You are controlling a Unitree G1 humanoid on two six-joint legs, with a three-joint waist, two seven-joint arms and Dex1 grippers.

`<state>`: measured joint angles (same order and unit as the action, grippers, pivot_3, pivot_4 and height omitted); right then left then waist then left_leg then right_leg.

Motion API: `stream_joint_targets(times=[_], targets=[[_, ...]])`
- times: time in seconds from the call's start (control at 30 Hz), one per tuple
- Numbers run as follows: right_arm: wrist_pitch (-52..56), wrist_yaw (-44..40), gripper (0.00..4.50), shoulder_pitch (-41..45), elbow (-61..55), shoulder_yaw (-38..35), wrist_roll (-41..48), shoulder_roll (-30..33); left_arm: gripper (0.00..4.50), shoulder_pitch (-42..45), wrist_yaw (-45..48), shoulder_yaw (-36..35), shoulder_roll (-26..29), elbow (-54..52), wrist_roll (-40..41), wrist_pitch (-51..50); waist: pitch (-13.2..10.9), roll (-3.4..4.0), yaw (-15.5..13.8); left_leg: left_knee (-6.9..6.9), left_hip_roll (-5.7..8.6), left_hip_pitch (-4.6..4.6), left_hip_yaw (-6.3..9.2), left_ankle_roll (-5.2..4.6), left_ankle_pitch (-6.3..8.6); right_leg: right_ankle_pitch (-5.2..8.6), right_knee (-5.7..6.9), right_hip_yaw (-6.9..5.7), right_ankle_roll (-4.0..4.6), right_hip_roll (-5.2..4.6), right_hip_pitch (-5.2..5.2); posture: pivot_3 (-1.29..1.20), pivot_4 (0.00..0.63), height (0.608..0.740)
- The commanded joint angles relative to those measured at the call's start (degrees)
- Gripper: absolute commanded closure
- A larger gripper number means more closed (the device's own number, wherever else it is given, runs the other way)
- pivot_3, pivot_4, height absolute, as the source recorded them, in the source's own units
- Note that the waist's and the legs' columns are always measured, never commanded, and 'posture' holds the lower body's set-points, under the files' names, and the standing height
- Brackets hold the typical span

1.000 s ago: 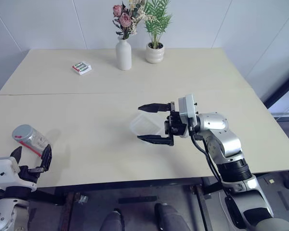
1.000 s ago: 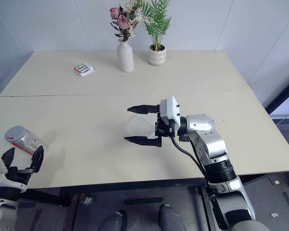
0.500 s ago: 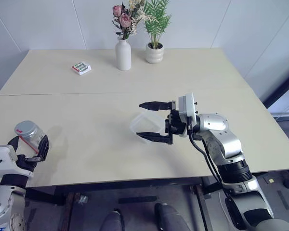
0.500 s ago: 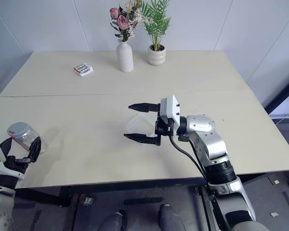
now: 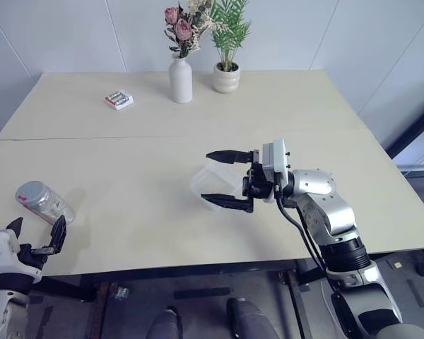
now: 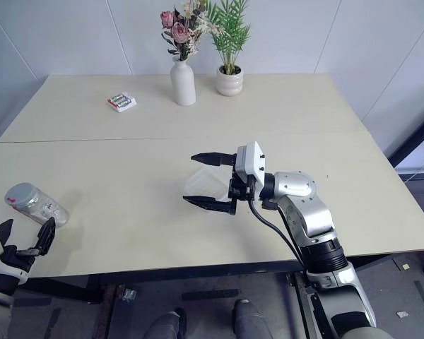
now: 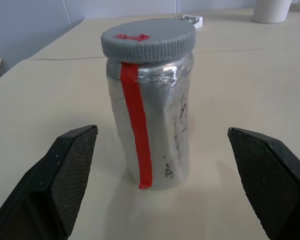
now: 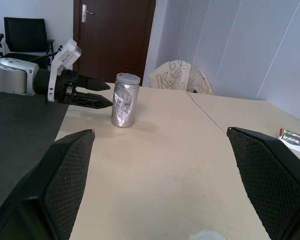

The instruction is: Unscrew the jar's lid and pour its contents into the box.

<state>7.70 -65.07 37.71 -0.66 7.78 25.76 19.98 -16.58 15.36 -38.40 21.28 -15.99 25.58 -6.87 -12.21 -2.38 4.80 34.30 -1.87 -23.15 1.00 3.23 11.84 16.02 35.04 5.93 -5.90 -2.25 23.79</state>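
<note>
**Jar standing free, lid still on: the grasp has yet to be made**

The left gripper [image 7: 160, 200] is seen with its two black fingers [image 7: 65, 170] spread wide, one to each side of the jar [image 7: 149, 105] but touching neither wall; nothing is held. The jar stands upright on the table [image 5: 127, 162], just beyond the fingertips, with its grey ribbed lid [image 7: 148, 37] screwed on and a red stripe running down its silvery side. No contents can be seen through the wall.

The right gripper [image 5: 226, 178] is likewise wide open and empty, held level above the table well to the right of the jar, its fingers pointed back toward the jar. The box [image 5: 210, 185] lies on the table under and between those fingers, also well to the right of the jar; whether it is touched cannot be told.

The step in hand is judged to be the first one: securing the jar. Nothing has been unscrewed or poured. For the next move the left gripper would have to be advanced until the jar's body sits between the fingers, then closed low on the body so that the lid is left clear. The right gripper would then have to be brought across to the lid.

Far behind the jar, a small packet [image 5: 119, 99], a white vase [image 5: 181, 80] and a potted plant [image 5: 227, 76] are set near the table's back edge.
</note>
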Motion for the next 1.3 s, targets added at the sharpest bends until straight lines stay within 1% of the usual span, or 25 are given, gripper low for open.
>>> stream_joint_targets(times=[0.03,0.1,0.23,0.43,0.67,0.93,1.03,1.23,1.27,1.3], targets=[[-0.63,0.32,0.00,0.08,-2.41,-0.65,0.53,-0.12,0.05,-0.58,0.30,-2.56,0.73,-2.36,1.38,1.09,0.00,0.00,0.00,0.00,0.00,0.00,0.00,0.00,0.00,0.00,-0.01,0.00,0.00,0.00,0.00,0.00,0.150,0.740],[-0.60,0.42,0.00,0.24,-2.21,-0.58,0.56,-0.34,0.05,-0.37,1.67,-3.19,2.09,-1.40,1.89,1.18,0.00,0.00,0.07,0.00,0.00,0.00,-0.01,0.00,0.00,0.00,-0.04,0.00,0.01,0.00,0.00,0.00,0.150,0.740],[-0.76,0.15,0.00,0.87,-1.48,-0.41,0.52,-0.74,0.05,1.81,6.80,-3.46,7.20,3.52,2.54,1.36,0.00,0.00,0.03,-0.04,-0.02,0.00,0.00,0.01,0.01,0.02,-0.05,-0.01,0.05,0.01,0.04,0.00,0.150,0.740],[-0.69,0.09,0.00,1.08,-1.29,-0.54,0.49,-0.86,0.05,4.66,10.19,-4.59,11.36,9.18,2.43,1.90,0.00,0.00,0.09,-0.16,-0.02,-0.02,-0.07,0.01,0.02,0.03,-0.16,0.02,0.06,-0.05,0.05,0.00,0.150,0.740],[-0.09,0.57,0.00,0.70,-2.19,-0.68,0.72,-0.66,0.05,6.81,13.87,-3.99,13.91,14.24,1.97,2.68,0.01,-0.01,0.01,-0.29,-0.07,-0.04,-0.05,0.04,0.04,0.05,-0.04,-0.02,0.10,-0.03,0.19,0.00,0.150,0.740],[1.00,0.64,0.00,0.48,-3.43,-0.93,1.14,0.14,0.05,12.99,18.98,-1.85,18.50,23.59,0.67,4.66,0.01,-0.01,0.03,-0.27,-0.07,-0.04,-0.06,0.04,0.03,0.05,0.00,-0.02,0.09,-0.04,0.19,0.00,0.150,0.740],[1.40,0.87,0.00,0.30,-3.94,-1.13,1.12,0.37,0.05,14.14,20.35,-0.96,19.27,25.99,0.14,5.59,0.01,-0.01,0.02,-0.29,-0.08,-0.05,-0.06,0.06,0.04,0.04,0.07,-0.02,0.07,-0.04,0.24,0.00,0.150,0.740],[1.48,1.81,0.00,0.16,-4.66,-1.35,1.02,0.53,0.05,15.15,21.39,0.12,19.20,27.55,-0.28,6.35,0.01,-0.02,0.01,-0.29,-0.11,-0.04,-0.06,0.08,0.05,-0.07,0.12,-0.03,-0.13,-0.03,0.25,0.00,0.150,0.740],[1.47,1.88,0.00,0.09,-4.77,-1.39,1.03,0.59,0.44,15.16,21.44,0.19,19.16,27.58,-0.33,6.47,0.01,-0.02,0.01,-0.29,-0.11,-0.04,-0.06,0.08,0.05,-0.07,0.13,-0.03,-0.13,-0.03,0.25,0.00,0.150,0.740],[1.49,1.97,0.00,0.02,-4.87,-1.42,1.07,0.62,0.66,15.16,21.52,0.19,19.11,27.55,-0.27,6.51,0.01,-0.02,0.00,-0.29,-0.11,-0.04,-0.06,0.08,0.05,-0.07,0.13,-0.03,-0.13,-0.04,0.25,0.00,0.150,0.740]])
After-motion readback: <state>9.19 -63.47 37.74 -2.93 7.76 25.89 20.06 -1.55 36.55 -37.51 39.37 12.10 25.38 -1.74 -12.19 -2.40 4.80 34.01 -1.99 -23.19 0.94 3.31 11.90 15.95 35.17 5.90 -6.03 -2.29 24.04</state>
